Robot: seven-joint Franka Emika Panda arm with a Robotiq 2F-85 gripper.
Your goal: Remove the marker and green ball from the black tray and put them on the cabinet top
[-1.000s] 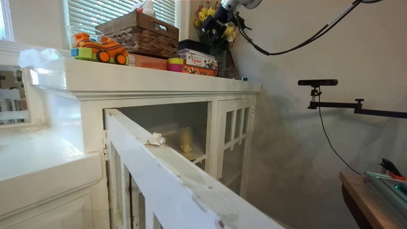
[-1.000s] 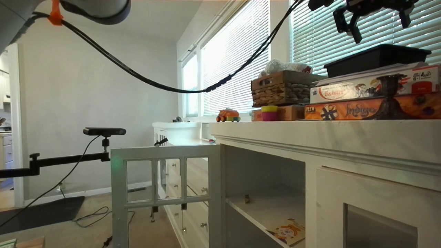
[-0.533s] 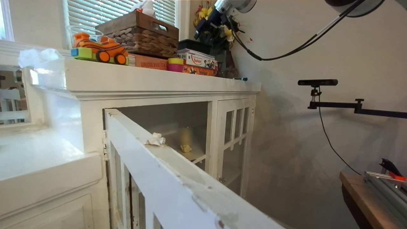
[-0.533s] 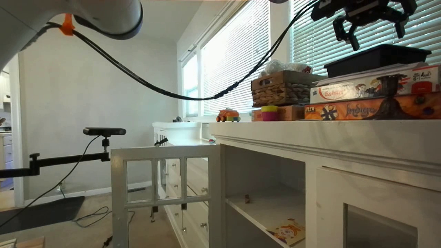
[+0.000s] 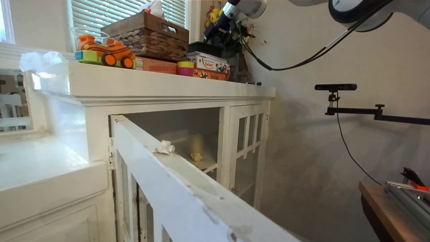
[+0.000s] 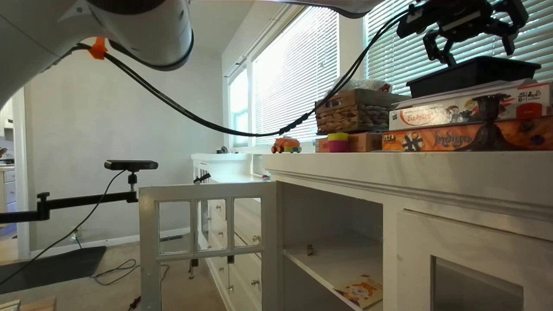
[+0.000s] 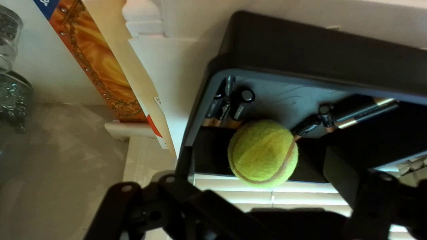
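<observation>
The green ball (image 7: 263, 153), a tennis ball, sits in the black tray (image 7: 310, 56) in the wrist view. The tray also shows in both exterior views (image 5: 205, 49) (image 6: 475, 75), on top of stacked game boxes. My gripper (image 6: 480, 57) is open, pointing down just over the tray. In the wrist view its fingers (image 7: 340, 173) stand on either side of the ball, with gaps to it. A small teal object (image 5: 254, 83), seemingly the marker, lies on the cabinet top (image 5: 161, 82) near its right end. I see no marker inside the visible part of the tray.
Several batteries (image 7: 240, 106) lie in the tray around the ball. The wicker basket (image 5: 158, 40) stands beside the stack of boxes (image 6: 458, 108). A dark candlestick (image 6: 488, 125) and flower vase (image 5: 235, 53) stand close by. Window blinds (image 6: 458, 39) are behind. A cabinet door (image 6: 207, 220) stands open.
The arm has come lower and further in, bringing the gripper down to the tray's rim. The gripper stays open. The ball's earlier position is not visible in the older frames.
</observation>
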